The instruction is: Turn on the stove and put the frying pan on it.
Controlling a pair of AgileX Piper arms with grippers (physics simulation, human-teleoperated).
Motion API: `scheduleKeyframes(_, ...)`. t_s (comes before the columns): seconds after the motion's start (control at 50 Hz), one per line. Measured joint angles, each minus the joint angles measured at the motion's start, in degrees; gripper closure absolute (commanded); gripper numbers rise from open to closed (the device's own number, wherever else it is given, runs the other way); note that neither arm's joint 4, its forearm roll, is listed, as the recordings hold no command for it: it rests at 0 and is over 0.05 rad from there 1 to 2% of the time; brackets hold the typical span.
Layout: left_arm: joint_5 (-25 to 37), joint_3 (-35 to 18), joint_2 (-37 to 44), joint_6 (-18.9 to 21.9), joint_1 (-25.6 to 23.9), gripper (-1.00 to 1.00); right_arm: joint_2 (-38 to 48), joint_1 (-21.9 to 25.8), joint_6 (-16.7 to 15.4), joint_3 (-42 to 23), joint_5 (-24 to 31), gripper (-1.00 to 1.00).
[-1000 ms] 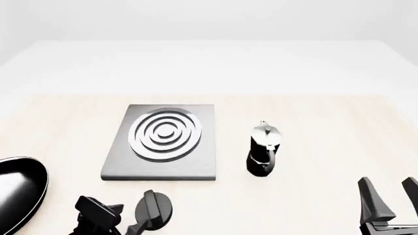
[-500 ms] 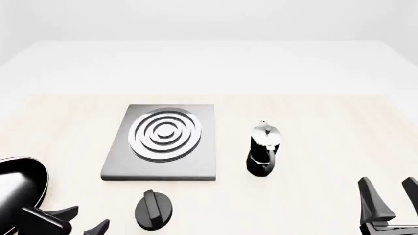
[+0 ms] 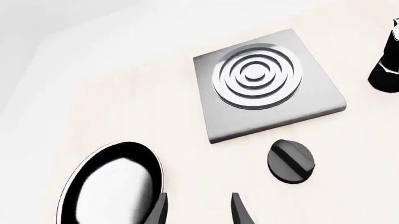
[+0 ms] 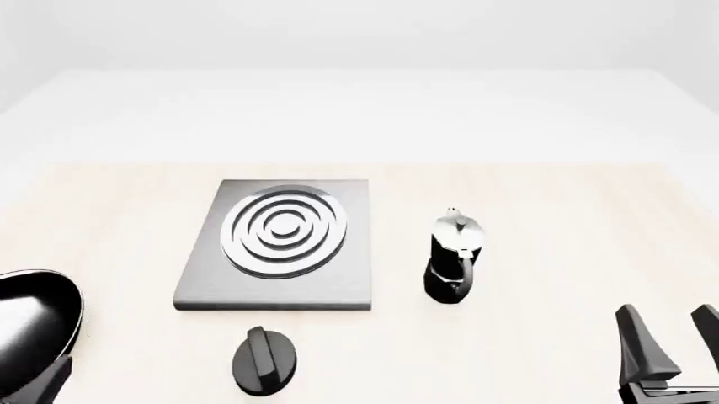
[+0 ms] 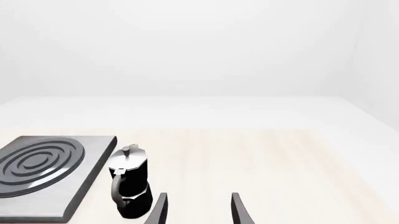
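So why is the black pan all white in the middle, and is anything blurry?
Left wrist view: the pan is glossy and mirrors the bright surroundings, so its middle shows pale glare. Front view: the same sheen lies on the pan at the left edge, and the far background washes out white. Right wrist view: the pot looks sharp, nothing blurred.

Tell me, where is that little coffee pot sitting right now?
In the front view the moka pot stands upright on the table, just right of the stove and apart from it, well ahead of the right hand.
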Motion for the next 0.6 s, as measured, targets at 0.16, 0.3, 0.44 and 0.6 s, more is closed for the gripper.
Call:
scheduleKeyframes(0.16, 4.8, -6.2, -1.2, 2.4, 2.0, -1.00, 0.0, 0.0, 0.0, 0.0, 0.0, -1.00)
scheduleKeyframes(0.3, 8.0, -11.3, -1.4, 4.4, 4.6, -1.00, 0.0, 0.0, 0.0, 0.0, 0.0, -1.00)
scheduleKeyframes(0.44, 11.9, -17.0, -1.2, 6.9, 8.0, -1.00, 0.0, 0.0, 0.0, 0.0, 0.0, -1.00)
scheduleKeyframes(0.6, 15.6, -18.4, -1.5, 8.1, 11.4, -1.00, 0.0, 0.0, 0.0, 0.0, 0.0, -1.00)
